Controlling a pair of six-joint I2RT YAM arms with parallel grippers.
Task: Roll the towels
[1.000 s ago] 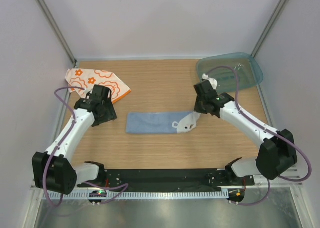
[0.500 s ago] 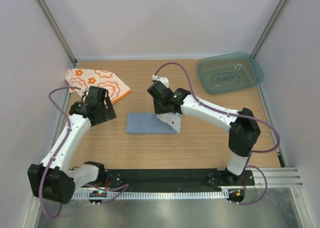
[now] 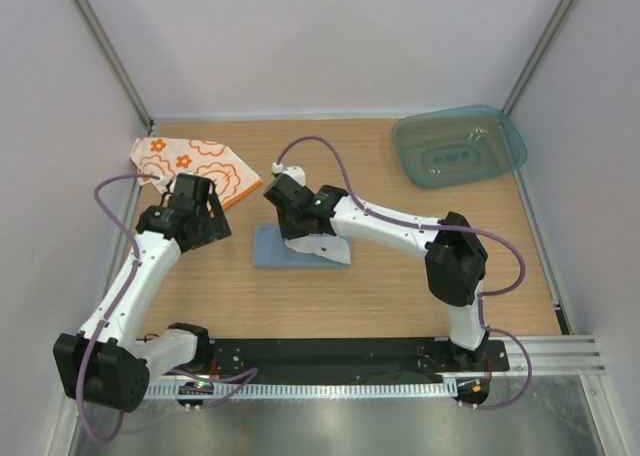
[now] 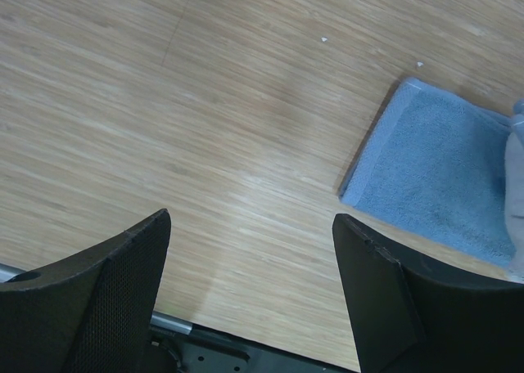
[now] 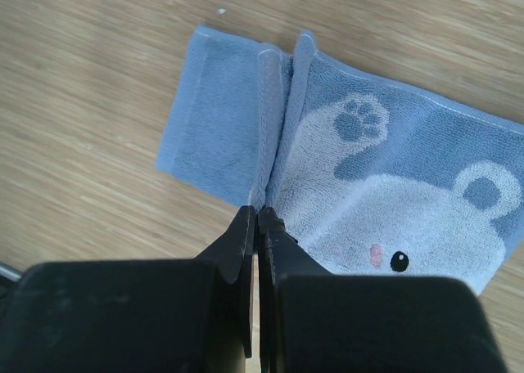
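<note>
Top view: your blue towel (image 3: 285,252) sits mid table (image 3: 400,281), its right part folded over under the right gripper (image 3: 312,238), not a roll yet. The orange-print towel (image 3: 195,163) lies crumpled far left, untouched, so most of the job is left. Left wrist: your left gripper (image 4: 250,226) hangs spread wide over bare wood, holding nothing, with the blue towel near. Right wrist: jaws clamped on the blue towel's raised fold, bear print (image 5: 393,217) facing up.
</note>
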